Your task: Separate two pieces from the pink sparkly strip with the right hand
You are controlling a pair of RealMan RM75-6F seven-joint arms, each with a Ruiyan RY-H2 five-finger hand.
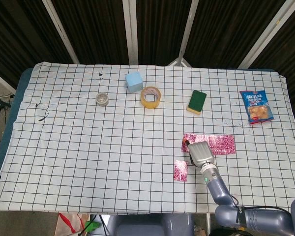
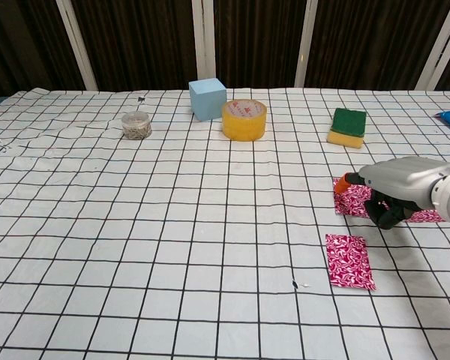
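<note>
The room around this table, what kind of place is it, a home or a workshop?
Probably a robot test lab, not a home. A gridded cloth covers the table, unrelated props sit spaced apart on it, like a tape roll and sponge, and dark panels screen the back.

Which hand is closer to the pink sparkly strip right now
Right. The right hand is over the left end of the pink sparkly strip, its orange-tipped fingers at that edge. The left hand only just shows at the head view's left edge.
</note>
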